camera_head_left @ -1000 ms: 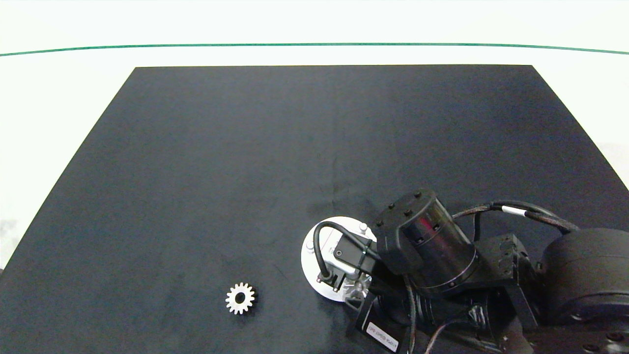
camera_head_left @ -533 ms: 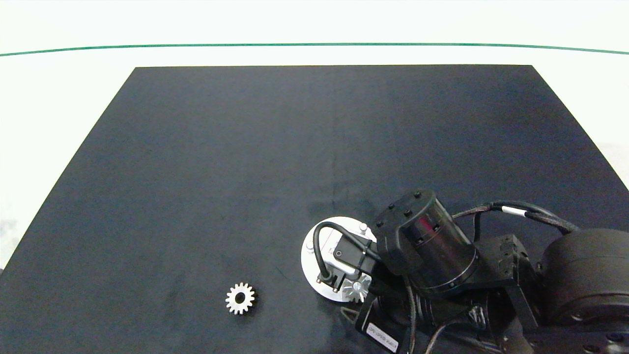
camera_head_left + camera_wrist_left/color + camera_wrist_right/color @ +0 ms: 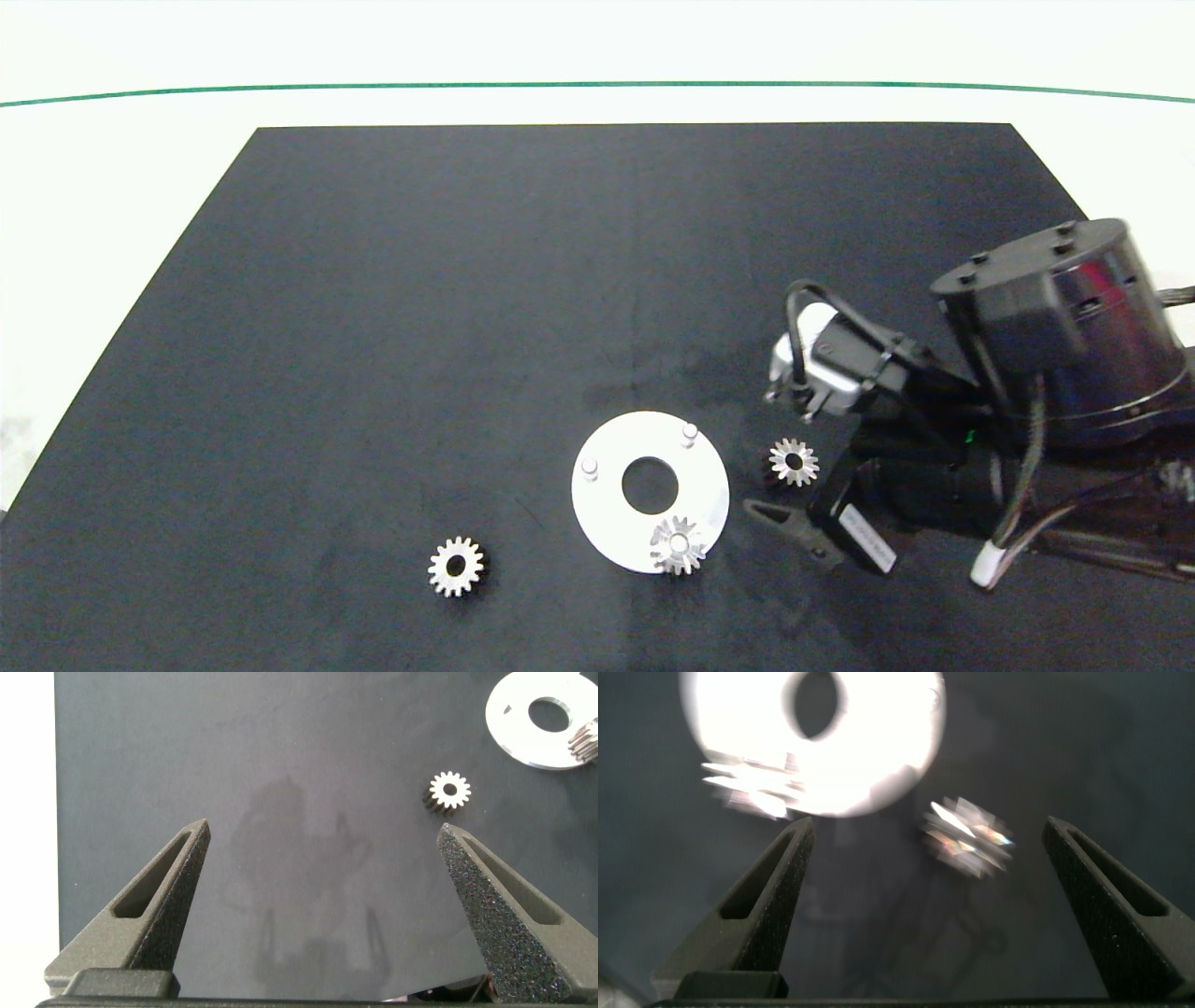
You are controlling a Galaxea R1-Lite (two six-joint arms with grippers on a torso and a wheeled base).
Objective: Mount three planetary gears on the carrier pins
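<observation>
One planetary gear (image 3: 679, 545) sits on a carrier pin; right gripper (image 3: 929, 905) (fingers spread, empty) hangs above another gear (image 3: 794, 462).

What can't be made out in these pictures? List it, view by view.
- Right wrist view: the white disc and both gears near it are motion-blurred; teeth and pins are unreadable.
- Left wrist view: the disc and the gear on it are cut off by the picture edge.
- Head view: the right end effector is mostly under its arm; the left arm is out of frame. Whether the installed gear sits fully down is too small to tell.
</observation>
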